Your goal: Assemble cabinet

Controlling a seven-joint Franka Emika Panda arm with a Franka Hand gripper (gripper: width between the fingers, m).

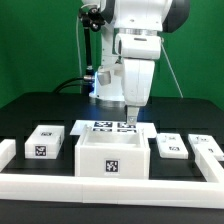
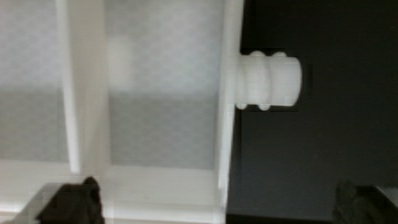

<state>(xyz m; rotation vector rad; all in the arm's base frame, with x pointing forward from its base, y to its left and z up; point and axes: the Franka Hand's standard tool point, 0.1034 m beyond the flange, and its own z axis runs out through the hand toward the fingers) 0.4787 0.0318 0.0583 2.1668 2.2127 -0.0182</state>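
The cabinet body (image 1: pixel 112 160) is a white open-topped box with a black-and-white tag on its front, standing at the middle front of the black table. My gripper (image 1: pixel 130 119) hangs just above the box's back right corner, fingers pointing down. In the wrist view the gripper (image 2: pixel 222 205) is open and empty. Its dark fingertips (image 2: pixel 75 200) stand wide apart, astride a white cabinet wall (image 2: pixel 160 110). A ribbed white knob (image 2: pixel 270 80) sticks out from that wall over the dark table.
The marker board (image 1: pixel 108 126) lies behind the box. White tagged blocks lie at the exterior view's left (image 1: pixel 42 142) and right (image 1: pixel 172 148), with another at the far right (image 1: pixel 208 148). A long low white rail (image 1: pixel 60 187) runs along the front.
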